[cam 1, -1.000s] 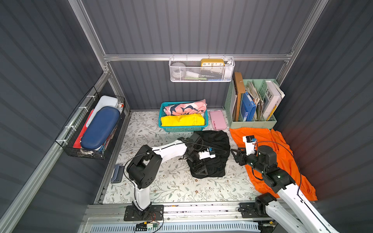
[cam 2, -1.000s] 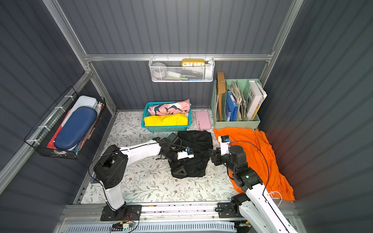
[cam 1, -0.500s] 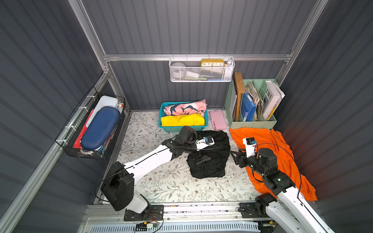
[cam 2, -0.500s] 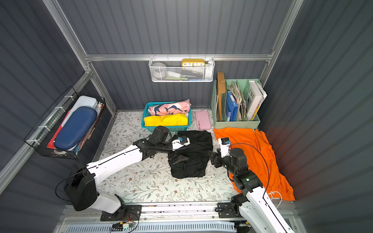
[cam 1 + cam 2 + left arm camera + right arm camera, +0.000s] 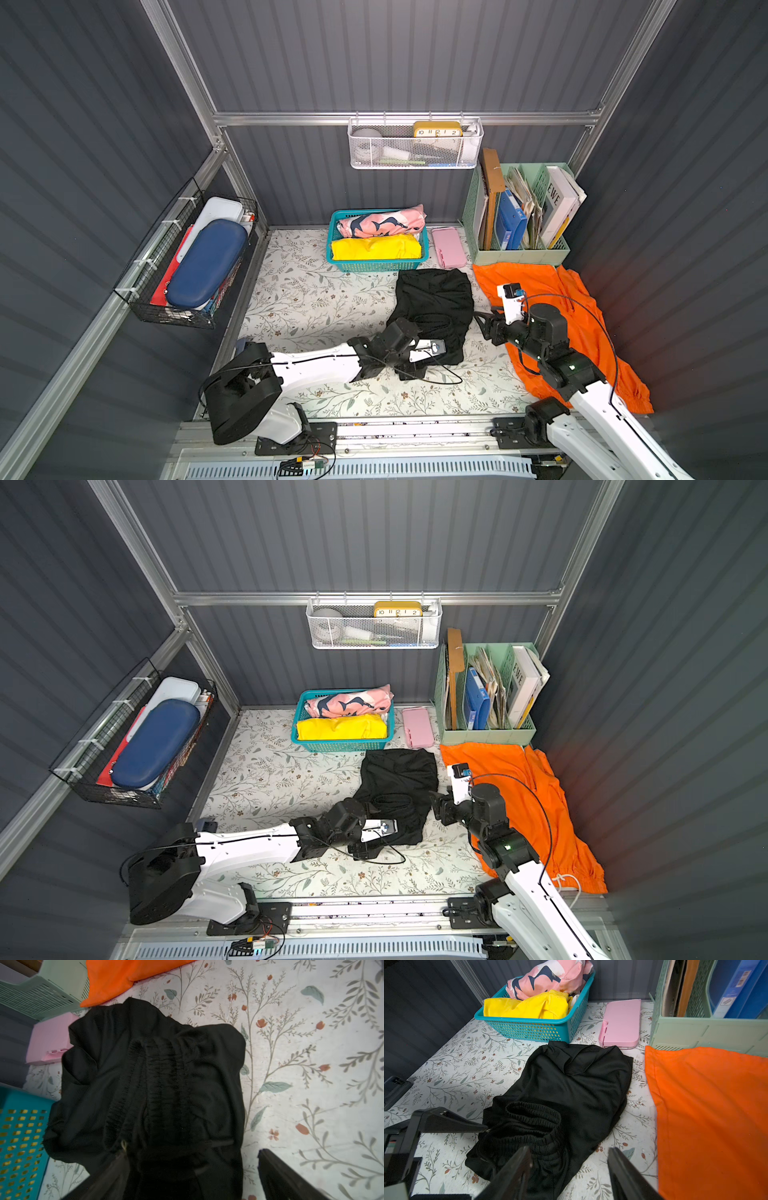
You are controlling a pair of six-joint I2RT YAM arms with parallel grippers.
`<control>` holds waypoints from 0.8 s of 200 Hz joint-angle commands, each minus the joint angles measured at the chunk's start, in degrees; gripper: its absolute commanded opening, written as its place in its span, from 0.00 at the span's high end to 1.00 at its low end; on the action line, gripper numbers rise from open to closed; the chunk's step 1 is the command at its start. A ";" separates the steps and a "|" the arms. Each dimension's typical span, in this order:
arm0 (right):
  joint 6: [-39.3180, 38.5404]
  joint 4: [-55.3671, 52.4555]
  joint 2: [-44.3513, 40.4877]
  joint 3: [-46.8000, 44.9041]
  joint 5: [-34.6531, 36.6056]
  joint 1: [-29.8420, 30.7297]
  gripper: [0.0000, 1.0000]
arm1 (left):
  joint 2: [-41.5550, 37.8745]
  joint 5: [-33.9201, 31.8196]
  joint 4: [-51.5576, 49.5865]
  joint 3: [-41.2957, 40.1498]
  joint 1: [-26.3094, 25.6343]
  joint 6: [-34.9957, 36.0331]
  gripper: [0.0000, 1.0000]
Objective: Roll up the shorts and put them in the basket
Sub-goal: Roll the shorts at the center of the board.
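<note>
Shorts (image 5: 155,1084) between spread left fingers (image 5: 280,1178)

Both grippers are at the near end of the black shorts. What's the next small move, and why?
Probably close the left gripper onto the bunched waistband. Its jaws stand open over that end, the right gripper is open beside it, and the rest of the black shorts lies flat, unrolled, toward the basket.

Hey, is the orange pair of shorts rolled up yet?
No, the orange shorts lie spread out flat next to the black shorts.
</note>
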 commanded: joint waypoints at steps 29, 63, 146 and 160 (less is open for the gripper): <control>-2.08 -1.14 -0.08 0.90 0.83 0.21 0.35 | 5.32 -5.74 7.06 -1.61 -1.04 4.69 0.00; -3.25 -1.96 0.03 1.78 0.76 0.21 0.35 | 3.72 -5.19 7.17 -2.52 -1.04 3.57 0.00; -33.76 -20.14 4.84 8.82 -7.62 4.06 0.32 | 4.01 1.52 2.63 -1.48 0.63 -2.50 0.00; -41.68 -22.28 4.75 8.36 -6.93 5.22 0.30 | 1.16 1.82 3.85 -2.49 1.09 -4.03 0.00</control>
